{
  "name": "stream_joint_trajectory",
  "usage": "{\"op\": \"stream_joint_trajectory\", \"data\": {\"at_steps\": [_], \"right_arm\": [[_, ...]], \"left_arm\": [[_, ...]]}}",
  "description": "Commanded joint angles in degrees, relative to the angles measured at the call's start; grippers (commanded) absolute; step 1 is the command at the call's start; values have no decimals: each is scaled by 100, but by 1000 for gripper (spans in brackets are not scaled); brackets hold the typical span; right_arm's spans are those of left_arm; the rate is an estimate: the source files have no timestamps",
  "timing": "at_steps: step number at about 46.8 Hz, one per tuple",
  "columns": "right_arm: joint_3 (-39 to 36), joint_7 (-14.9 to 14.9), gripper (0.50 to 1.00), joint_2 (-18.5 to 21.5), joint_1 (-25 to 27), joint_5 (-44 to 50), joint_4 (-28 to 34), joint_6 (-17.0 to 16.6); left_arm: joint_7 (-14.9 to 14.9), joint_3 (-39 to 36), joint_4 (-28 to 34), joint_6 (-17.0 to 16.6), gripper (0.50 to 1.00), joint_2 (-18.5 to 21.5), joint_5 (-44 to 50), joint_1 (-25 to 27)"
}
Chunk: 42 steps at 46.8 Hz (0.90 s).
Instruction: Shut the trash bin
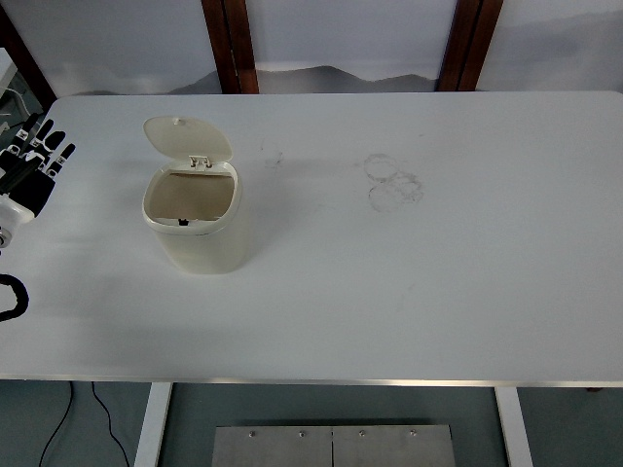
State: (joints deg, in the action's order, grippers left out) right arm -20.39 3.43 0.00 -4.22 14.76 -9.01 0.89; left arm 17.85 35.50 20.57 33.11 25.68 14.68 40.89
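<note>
Head view: cream trash bin [195, 219] stands upright, lid [187, 139] flipped open, apart from the left robot hand [31, 161], fingers spread, holding nothing.

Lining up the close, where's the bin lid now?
Head view: the lid stands flipped open at the far rim of the cream trash bin, table's left side, right of the left hand.

One trash bin [195, 219] with one lid [187, 139], one hand [34, 161], one counter [409, 282], a few faint ring marks [393, 182].
</note>
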Motion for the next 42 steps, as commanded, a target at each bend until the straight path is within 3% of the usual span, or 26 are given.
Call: {"op": "stream_joint_trajectory", "data": {"at_steps": [1, 7, 42], "right_arm": [[0, 0, 995, 0, 0, 0, 4, -1], [9, 0, 995, 0, 0, 0, 4, -1], [0, 0, 995, 0, 0, 0, 4, -1]], "left_arm": [[8, -17, 9, -50, 1000, 7, -9, 15], [95, -17, 9, -191, 1000, -1, -114, 6], [34, -26, 9, -173, 1000, 16, -132, 138]]}}
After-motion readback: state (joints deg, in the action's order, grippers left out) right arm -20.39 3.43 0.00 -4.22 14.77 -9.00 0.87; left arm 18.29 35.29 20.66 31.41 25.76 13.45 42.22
